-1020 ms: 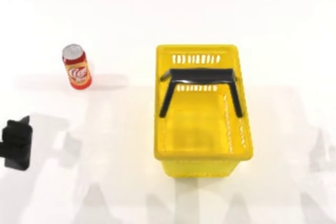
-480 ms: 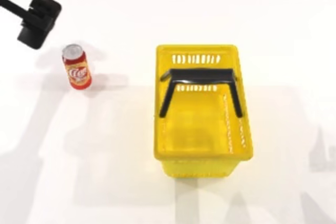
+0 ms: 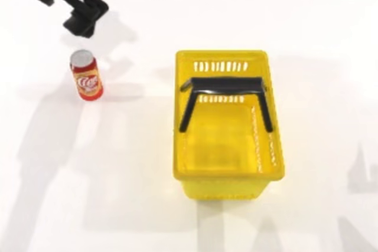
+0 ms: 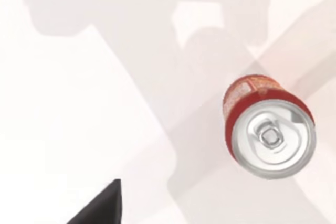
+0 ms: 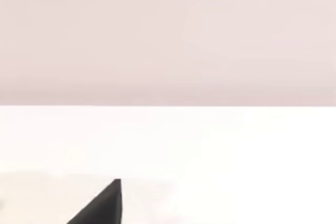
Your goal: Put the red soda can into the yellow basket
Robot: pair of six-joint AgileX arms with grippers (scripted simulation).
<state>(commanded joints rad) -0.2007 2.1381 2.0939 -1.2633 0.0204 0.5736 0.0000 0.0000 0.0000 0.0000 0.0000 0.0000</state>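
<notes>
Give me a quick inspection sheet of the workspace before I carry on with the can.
Surface: white table, shadows only.
Job's things: red soda can upright at the table's left, outside the yellow basket; basket looks empty, black handles folded across it.
Clutter: nothing seen.
Grippers: left gripper above the table beyond the can, not touching it; right arm out of the top view.
Cables: nothing seen.
Surroundings: plain pale wall.

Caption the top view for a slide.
Left gripper hovers beyond upright small red cylindrical soda can; large yellow slotted plastic basket stands apart, empty.
</notes>
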